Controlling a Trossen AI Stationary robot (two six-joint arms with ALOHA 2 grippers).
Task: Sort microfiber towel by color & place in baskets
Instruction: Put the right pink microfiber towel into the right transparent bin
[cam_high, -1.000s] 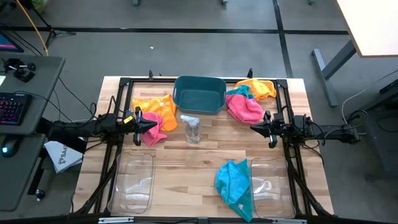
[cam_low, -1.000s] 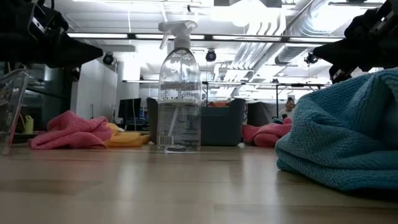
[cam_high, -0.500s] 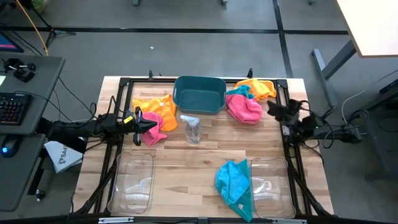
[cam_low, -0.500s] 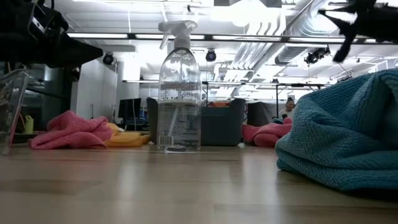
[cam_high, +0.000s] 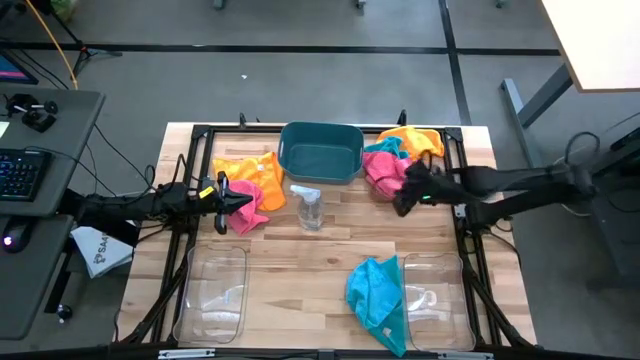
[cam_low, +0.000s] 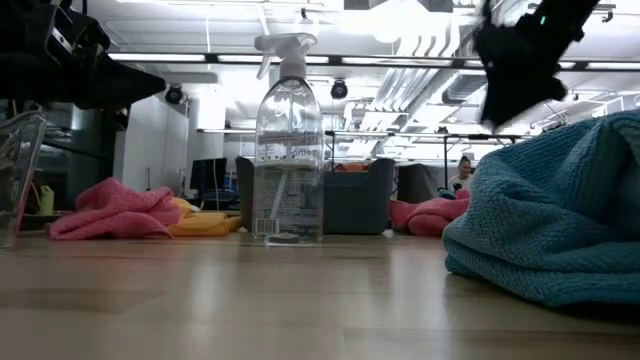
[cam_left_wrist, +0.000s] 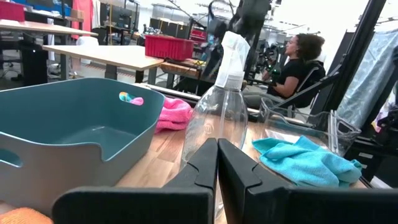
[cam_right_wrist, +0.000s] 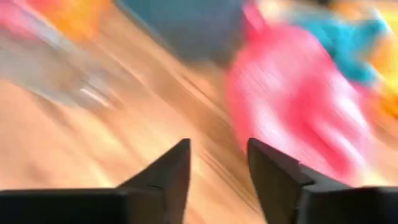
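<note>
My right gripper (cam_high: 403, 196) hung over the bench (cam_high: 330, 240) with its fingers (cam_right_wrist: 163, 180) parted and nothing between them, just beside the pink towel (cam_high: 384, 172) that lay ahead of it. Past that pink towel were a teal towel (cam_high: 385, 148) and an orange towel (cam_high: 415, 139), bunched together. The teal basket (cam_high: 321, 150) stood beyond my gripper toward the middle of the bench's far edge, and the spray bottle (cam_high: 309, 207) stood between my two grippers. My left gripper (cam_high: 222, 200) waited on the other side with its fingers (cam_left_wrist: 199, 171) closed together and empty, well above a second pink towel (cam_high: 246, 205) beside another orange towel (cam_high: 248, 170). Nearer than my right gripper, a crumpled teal towel (cam_high: 376, 300) lay beside a clear basket (cam_high: 436, 300). The other clear basket (cam_high: 211, 296) stood nearer than my left gripper.
</note>
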